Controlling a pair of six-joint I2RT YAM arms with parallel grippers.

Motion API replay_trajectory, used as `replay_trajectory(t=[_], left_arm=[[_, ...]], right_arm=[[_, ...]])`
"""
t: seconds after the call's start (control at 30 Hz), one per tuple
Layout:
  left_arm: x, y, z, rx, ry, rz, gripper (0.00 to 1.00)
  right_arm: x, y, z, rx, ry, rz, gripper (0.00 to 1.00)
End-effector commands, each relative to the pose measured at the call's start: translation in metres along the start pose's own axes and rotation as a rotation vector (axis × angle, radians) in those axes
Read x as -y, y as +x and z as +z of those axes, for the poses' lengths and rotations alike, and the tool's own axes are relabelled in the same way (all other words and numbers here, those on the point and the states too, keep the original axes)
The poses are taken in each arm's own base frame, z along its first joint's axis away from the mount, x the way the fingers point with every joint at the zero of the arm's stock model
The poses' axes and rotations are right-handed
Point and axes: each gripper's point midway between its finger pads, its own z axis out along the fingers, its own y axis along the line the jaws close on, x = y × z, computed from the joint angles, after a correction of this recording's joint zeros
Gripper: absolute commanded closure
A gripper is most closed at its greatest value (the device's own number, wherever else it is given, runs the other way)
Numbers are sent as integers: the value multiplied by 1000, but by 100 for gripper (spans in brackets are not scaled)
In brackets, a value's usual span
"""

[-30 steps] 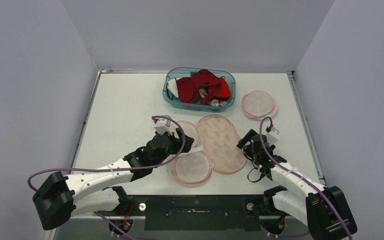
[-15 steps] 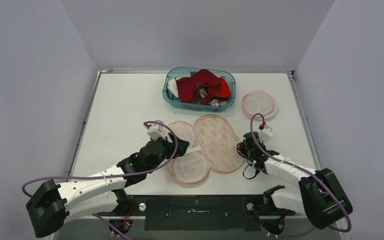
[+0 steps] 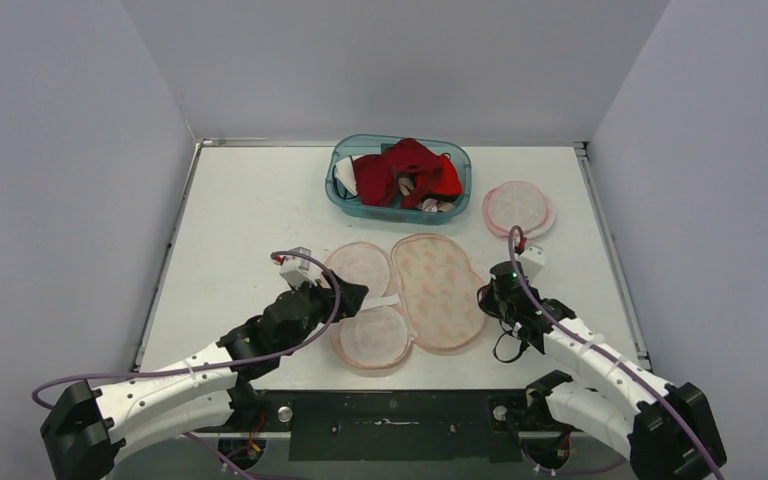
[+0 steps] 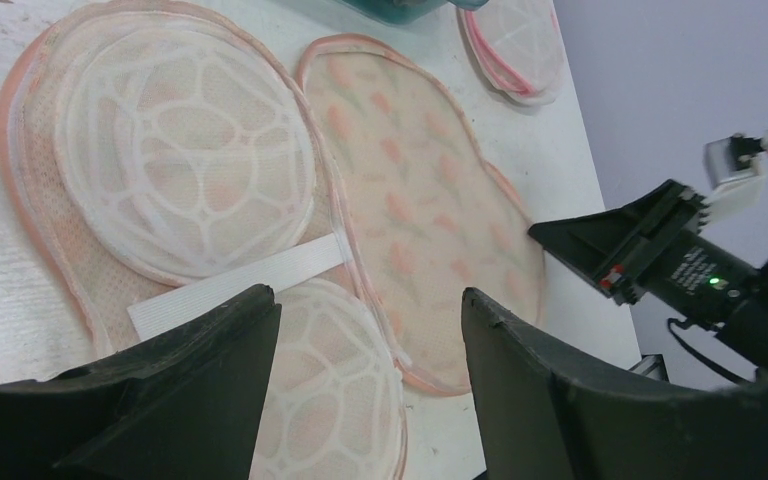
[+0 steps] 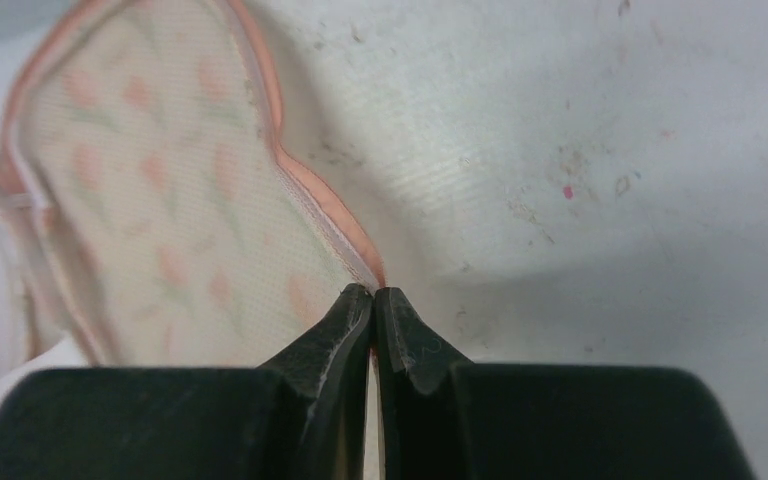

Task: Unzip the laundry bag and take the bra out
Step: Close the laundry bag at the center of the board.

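Your right hand (image 5: 373,292) is closed, its tips meeting at the pink rim of the laundry bag (image 3: 440,285). The bag lies spread open at the near middle of the worktop (image 3: 250,210). Your left hand (image 4: 365,315) hangs open over the bag's left half, gripping nothing.

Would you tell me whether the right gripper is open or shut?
Shut: the right gripper has its jaws pressed together at the pink edge of the laundry bag; whether fabric is pinched, cannot tell.
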Motion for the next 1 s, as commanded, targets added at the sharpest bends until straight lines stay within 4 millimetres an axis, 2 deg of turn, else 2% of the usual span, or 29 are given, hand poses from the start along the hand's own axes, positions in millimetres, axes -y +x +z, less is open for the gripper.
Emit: replay_trajectory(t=[0.0,0.17,0.3,0.4,0.5,0.73,0.83,0.87,0.97], left_arm=[[-1,-6,-4,22,-10,-8,36],[-6,-9,-8,32,-29,-6,36],[-16,-15,-15,50,-76,-4,35],[-27,-22,-23,74,-129,-15,34],[-36,-33,-34,111,-179,-43,34],[-54,-55,-59,193,-253,-91,34],[-59,-58,-64,211,-262,-105,34],[-60,-59,-66,215,-263,-108,34],[-63,-59,-69,221,-266,-113,34]], right_arm=[[-34,-42,-34,103,-153,-93,95],[-84,-71,-78,213,-440,-198,95],[-139,-64,-111,191,-771,-284,95],[-175,-54,-132,179,-956,-334,95],[-204,-38,-145,167,-1040,-408,95],[-267,26,-156,72,-1170,-558,95],[-289,52,-159,19,-1217,-600,95],[-294,59,-158,3,-1219,-606,89],[-304,70,-158,-15,-1240,-582,45]])
